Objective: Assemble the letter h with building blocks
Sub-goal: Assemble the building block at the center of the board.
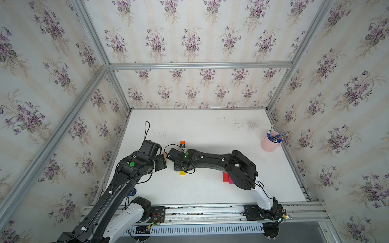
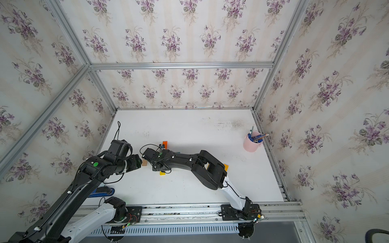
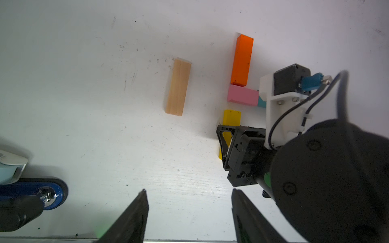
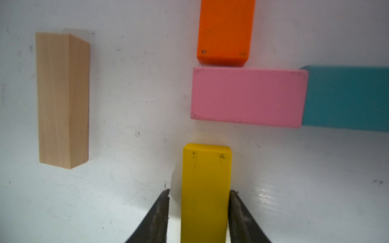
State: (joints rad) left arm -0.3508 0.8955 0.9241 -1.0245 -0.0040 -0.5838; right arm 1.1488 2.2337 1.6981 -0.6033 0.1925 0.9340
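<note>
Pale striped wallpaper with purple flower sprays (image 1: 189, 42) covered the walls around the scuffed white bench (image 1: 210, 130). Bare aluminium frame rails (image 1: 200, 65) ran above the bench's far edge. A pale pink cup of blue pens (image 1: 268, 145) stood at its right edge, and a grey slotted duct (image 1: 200, 230) lay along its near edge.

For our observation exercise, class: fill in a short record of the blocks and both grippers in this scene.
right gripper: astride yellow block, gap on one side
left gripper: open, empty
yellow block: not touching pink block
orange block: end against pink block
teal block: end against pink block
tan block: lying apart from the others
</note>
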